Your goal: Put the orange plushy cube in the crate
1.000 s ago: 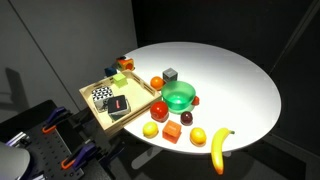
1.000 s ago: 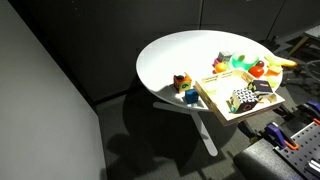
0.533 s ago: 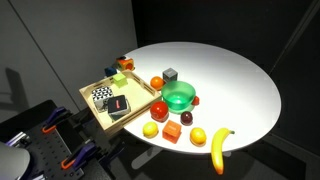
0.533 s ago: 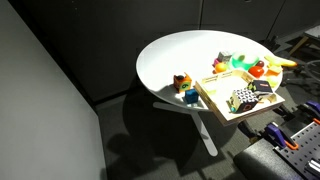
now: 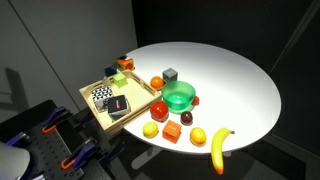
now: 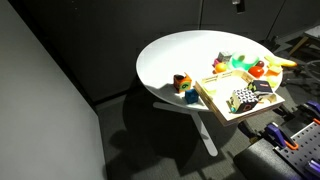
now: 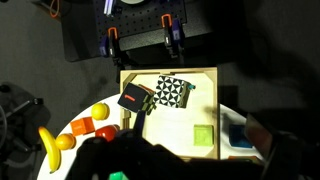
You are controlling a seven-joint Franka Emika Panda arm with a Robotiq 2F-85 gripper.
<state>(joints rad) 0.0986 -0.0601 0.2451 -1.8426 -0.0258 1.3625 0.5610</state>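
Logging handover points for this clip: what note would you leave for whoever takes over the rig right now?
Pincer: only a dark blur at the bottom of the wrist view, well above the table. It is fully open. It does not hold the cube.
Orange cube: on the table near its edge, beside a yellow fruit, outside the crate.
Crate: at the table edge, holding a checkered block and a black box, with bare floor free.
Done: nothing yet.
Left: descend to the cube, grasp it, carry it over the crate, release.
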